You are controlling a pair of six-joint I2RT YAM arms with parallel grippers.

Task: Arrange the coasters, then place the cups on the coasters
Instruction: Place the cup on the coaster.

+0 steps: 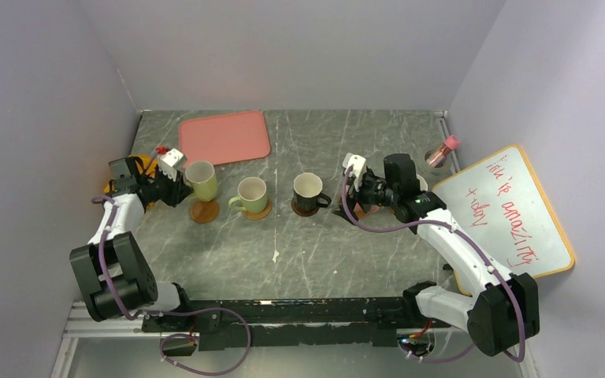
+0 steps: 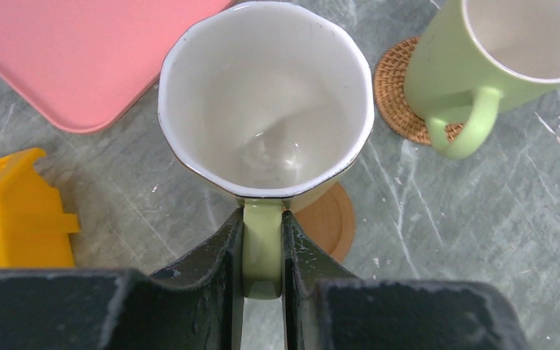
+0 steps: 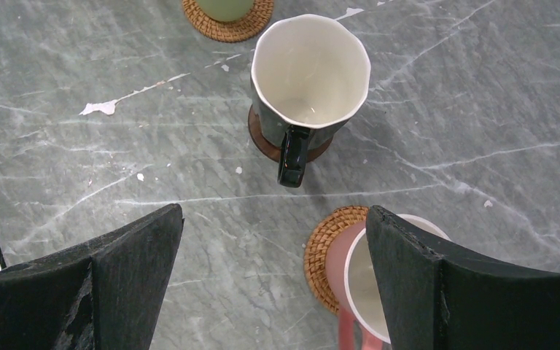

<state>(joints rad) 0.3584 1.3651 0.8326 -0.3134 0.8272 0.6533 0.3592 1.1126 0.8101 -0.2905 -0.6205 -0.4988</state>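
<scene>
My left gripper (image 2: 262,251) is shut on the handle of a pale yellow-green cup (image 2: 266,95), holding it upright over a smooth orange-brown coaster (image 2: 332,219); I cannot tell whether they touch. From above, that cup (image 1: 201,179) hangs just behind its coaster (image 1: 203,211). A second green cup (image 1: 250,194) stands on a woven coaster (image 2: 394,87). The black cup (image 3: 310,73) sits on a dark brown coaster (image 3: 262,138). My right gripper (image 3: 273,248) is open and empty, one finger hanging over a pink cup (image 3: 354,281) on a woven coaster (image 3: 328,248).
A pink tray (image 1: 224,136) lies at the back left. A yellow object (image 2: 18,211) sits by the left wall. A small jar with a pink lid (image 1: 443,150) and a whiteboard (image 1: 512,213) are on the right. Walls enclose the table on three sides.
</scene>
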